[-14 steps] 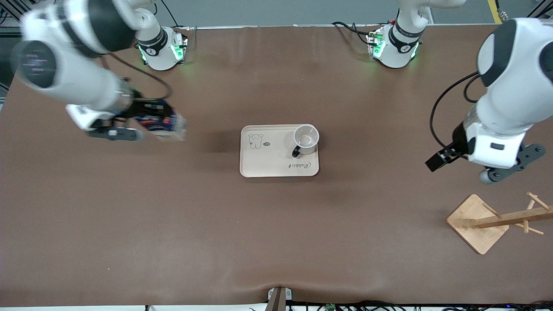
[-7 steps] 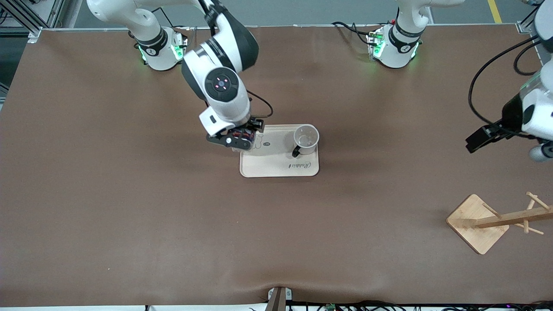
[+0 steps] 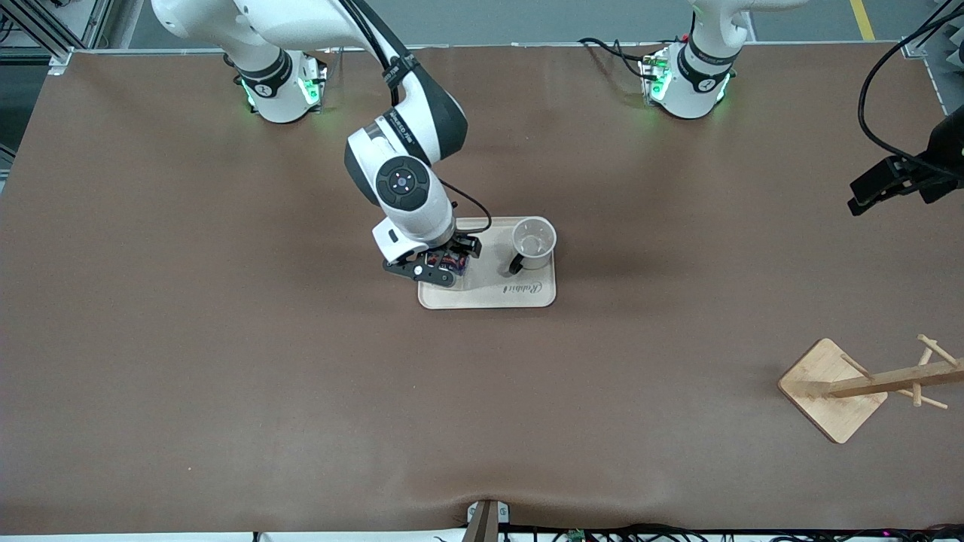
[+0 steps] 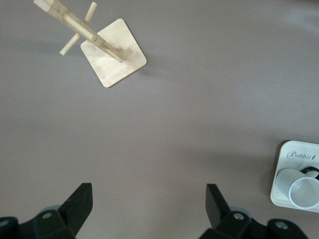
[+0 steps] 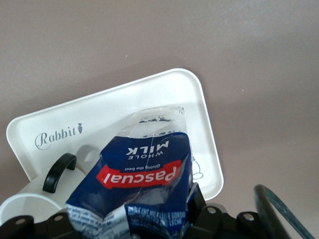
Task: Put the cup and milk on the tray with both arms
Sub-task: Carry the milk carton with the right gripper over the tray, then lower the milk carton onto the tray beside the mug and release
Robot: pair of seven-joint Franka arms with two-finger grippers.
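Note:
The cream tray (image 3: 489, 295) lies mid-table. The white cup (image 3: 534, 242) stands upright on the tray's end toward the left arm, its black handle pointing at the front camera. My right gripper (image 3: 438, 267) is shut on the blue and white milk carton (image 3: 446, 263) and holds it over the tray's other end, beside the cup. In the right wrist view the crumpled carton (image 5: 144, 169) hangs over the tray (image 5: 149, 97) next to the cup (image 5: 30, 201). My left gripper (image 4: 148, 209) is open and empty, high over bare table at the left arm's end.
A wooden mug rack with a square base (image 3: 832, 388) lies at the left arm's end, nearer the front camera; it also shows in the left wrist view (image 4: 113, 59). The left arm (image 3: 904, 177) is mostly out of the front view at the table's edge.
My right arm has swung the milk from the right arm's end of the table to over the tray. My left arm has drawn back toward its end of the table.

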